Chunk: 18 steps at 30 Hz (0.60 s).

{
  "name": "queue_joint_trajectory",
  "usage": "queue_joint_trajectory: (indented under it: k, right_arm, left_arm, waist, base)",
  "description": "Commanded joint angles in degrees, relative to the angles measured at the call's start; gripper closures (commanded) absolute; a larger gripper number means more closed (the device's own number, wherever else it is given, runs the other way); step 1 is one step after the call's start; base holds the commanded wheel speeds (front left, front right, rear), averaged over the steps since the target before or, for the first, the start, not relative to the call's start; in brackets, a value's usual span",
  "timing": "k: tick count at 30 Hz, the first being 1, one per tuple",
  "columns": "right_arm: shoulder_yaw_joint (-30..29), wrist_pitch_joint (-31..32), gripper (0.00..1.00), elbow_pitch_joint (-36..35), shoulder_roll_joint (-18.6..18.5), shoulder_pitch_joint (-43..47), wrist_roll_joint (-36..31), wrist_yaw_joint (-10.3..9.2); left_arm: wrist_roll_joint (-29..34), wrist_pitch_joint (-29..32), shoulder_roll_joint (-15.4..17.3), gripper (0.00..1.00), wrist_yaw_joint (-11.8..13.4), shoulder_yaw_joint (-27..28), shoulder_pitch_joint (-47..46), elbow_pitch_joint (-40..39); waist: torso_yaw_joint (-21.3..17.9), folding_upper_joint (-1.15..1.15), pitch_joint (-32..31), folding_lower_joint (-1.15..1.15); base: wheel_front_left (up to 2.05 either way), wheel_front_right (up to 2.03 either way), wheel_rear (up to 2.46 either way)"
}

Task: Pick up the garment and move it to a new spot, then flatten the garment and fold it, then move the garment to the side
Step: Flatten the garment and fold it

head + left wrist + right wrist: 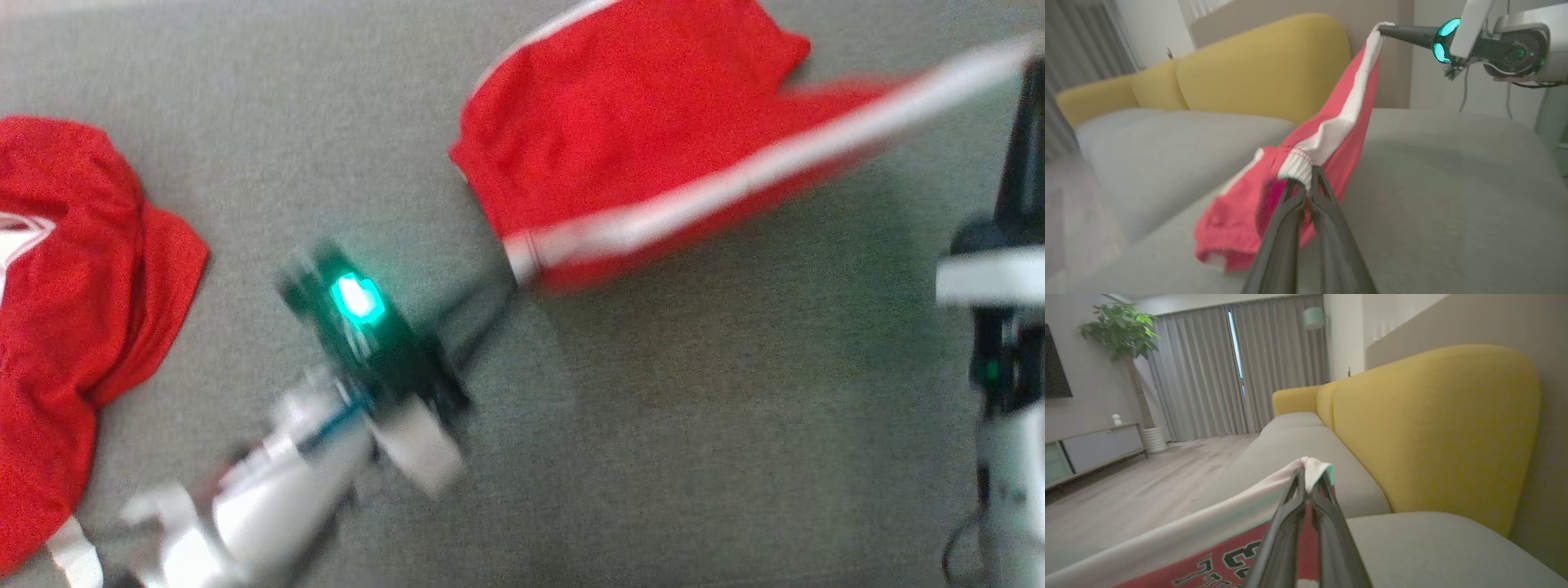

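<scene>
Gripping red garment [637, 122], probably shorts, stretched over grey sofa seat [694, 449], my left gripper [1308, 188] clamped on white cuff, right gripper [1308, 475] clamped on far stripe end.

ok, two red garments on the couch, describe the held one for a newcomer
On the grey sofa seat, look upper right in the head view: the held garment, stretched between the left pincer and the right pincer. Unlike the other red garment lying loose at far left, it is pulled taut along a white stripe.
</scene>
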Motion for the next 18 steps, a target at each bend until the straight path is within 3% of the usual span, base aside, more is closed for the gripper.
queue_joint_trajectory:
  k: [1,6,11,18]
  right_arm:
    - [-0.1,0.5,1.0,-3.3,0.2,1.3,0.3,-0.04]
    - [-6.2,3.9,1.0,-10.3,1.9,13.7,-0.2,-0.04]
    - [-12.9,7.9,1.0,-18.5,3.5,22.3,-0.4,-0.04]
    - [-16.5,13.0,1.0,-22.0,5.0,20.7,-2.9,-0.04]
  left_arm:
    - [0.1,-0.2,0.7,1.0,-0.3,1.0,0.6,-1.5]
    - [-3.4,-0.2,-1.4,1.0,-0.7,-6.4,10.4,1.4]
    - [-11.8,-0.1,-1.8,1.0,-0.8,-14.9,11.0,2.3]
    - [-23.3,-0.2,-3.5,1.0,-0.8,-14.5,6.1,0.6]
  waist:
    - [-1.4,0.0,-2.0,0.01]
    - [-2.6,0.0,-4.8,0.01]
    - [-2.1,0.0,-5.2,0.01]
    - [1.6,0.0,-2.6,0.01]
  base:
    - [0.0,0.0,0.0]
    - [0.0,0.0,0.0]
    - [0.0,0.0,0.0]
    - [0.0,0.0,0.0]
